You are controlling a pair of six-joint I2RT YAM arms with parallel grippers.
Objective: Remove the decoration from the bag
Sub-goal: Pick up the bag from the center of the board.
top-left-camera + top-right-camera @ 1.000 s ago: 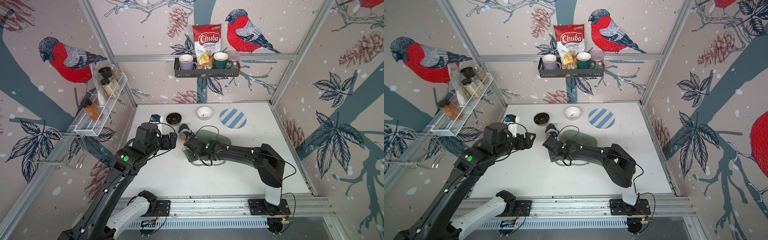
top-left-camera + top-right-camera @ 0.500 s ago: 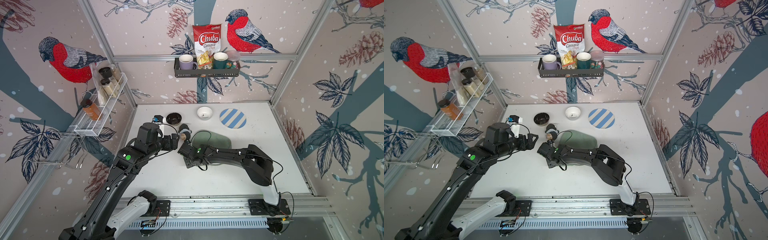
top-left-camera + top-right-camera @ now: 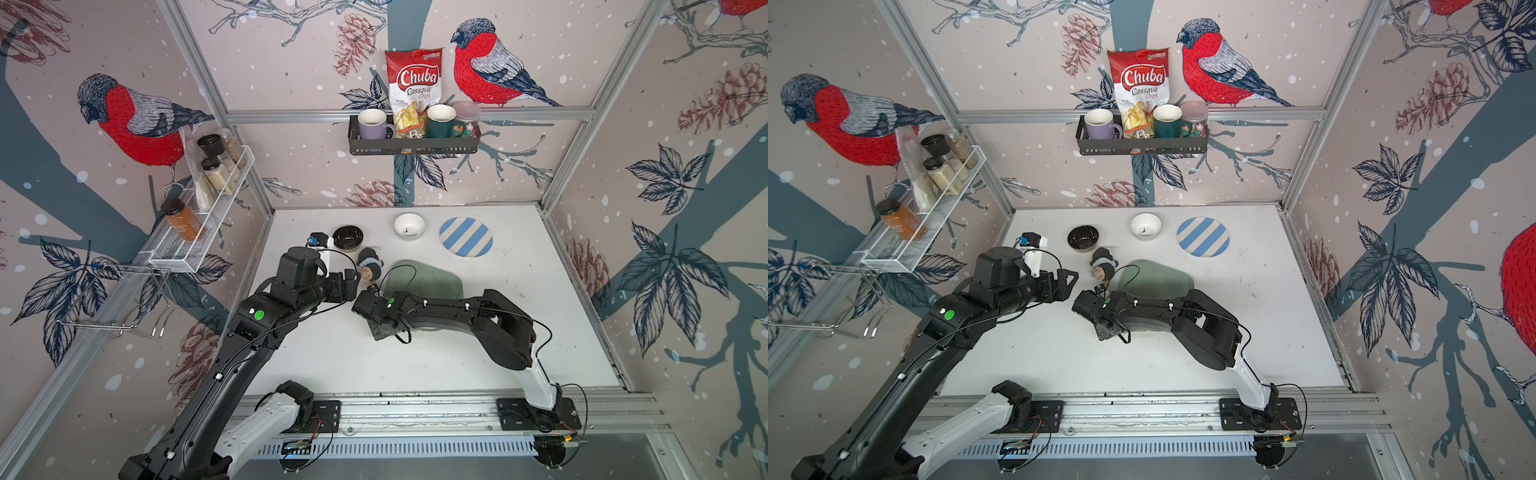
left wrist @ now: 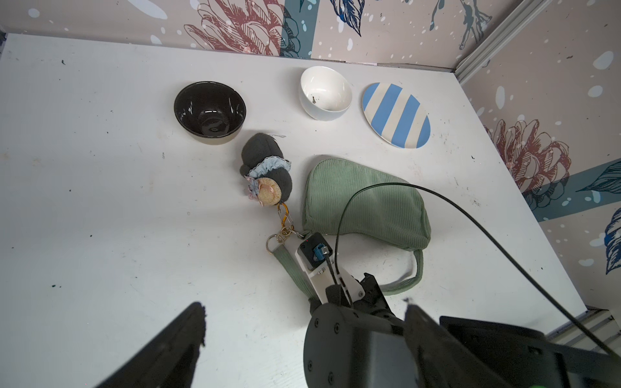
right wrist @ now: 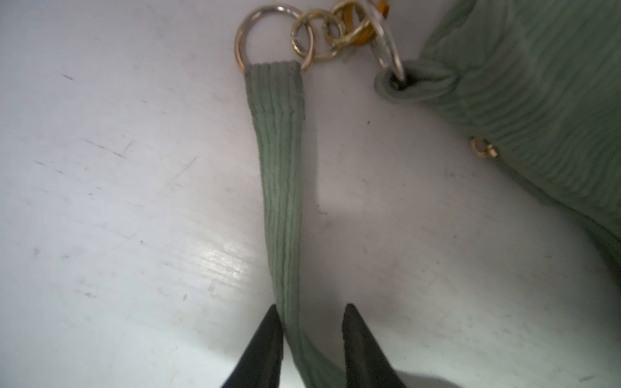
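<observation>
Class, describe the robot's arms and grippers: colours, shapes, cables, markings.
Both the left arm and right arm are black with white base links, a green dot on each and thin black cables. The left gripper and right gripper have black tapered fingers.

Left arm extended, left gripper (image 3: 1071,284) held above the table, jaws spread wide; right arm folded low, right gripper (image 5: 312,307) with jaws narrowly parted.

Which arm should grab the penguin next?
Left. The left gripper, open and empty, hovers near the penguin, while the right gripper straddles the green strap, well placed to hold it down.
</observation>
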